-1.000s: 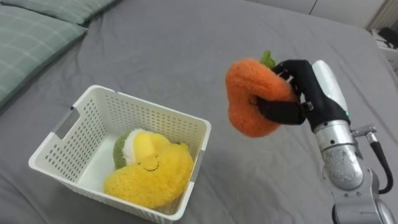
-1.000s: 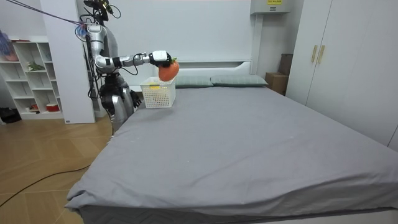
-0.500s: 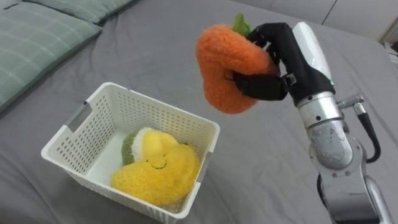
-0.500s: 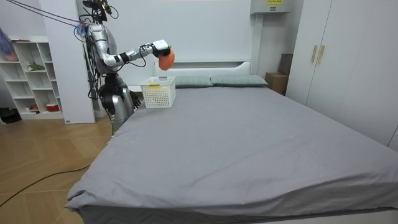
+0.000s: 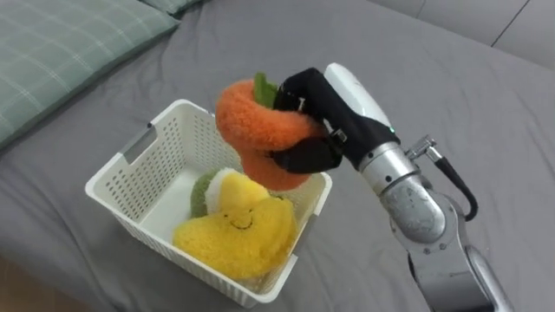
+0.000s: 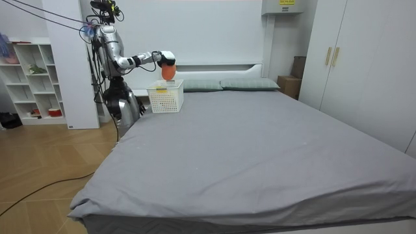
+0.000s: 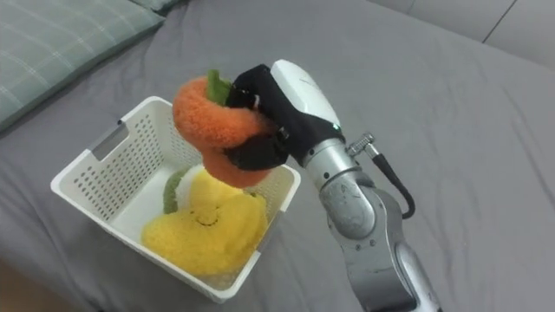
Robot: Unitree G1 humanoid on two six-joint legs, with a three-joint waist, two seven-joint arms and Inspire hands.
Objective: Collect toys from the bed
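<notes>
The right hand (image 5: 319,117) is clenched round an orange plush toy (image 5: 256,130) — green leaf on top — and holds it just above the white basket (image 5: 139,169), over its far right corner. Inside lie a yellow plush (image 5: 238,236) and a green-and-white one (image 5: 208,184). The basket sits on the grey bed (image 5: 451,87) near the corner by the green pillow (image 5: 61,43).

I'm seeing a fuzzy orange plush toy with a green leaf tuft (image 5: 260,134) up front. My right hand (image 5: 323,108) is black across the fingers, with a white shell on the back. The white plastic basket with perforated walls (image 5: 160,165) shows a bright yellow plush star (image 5: 238,234) with a thin dark stitched smile, plus a green-and-white plush toy (image 5: 208,184). The smooth bedsheet (image 5: 486,121) is plain grey. The soft rectangular pillow (image 5: 69,43) is pale green with a light check.
</notes>
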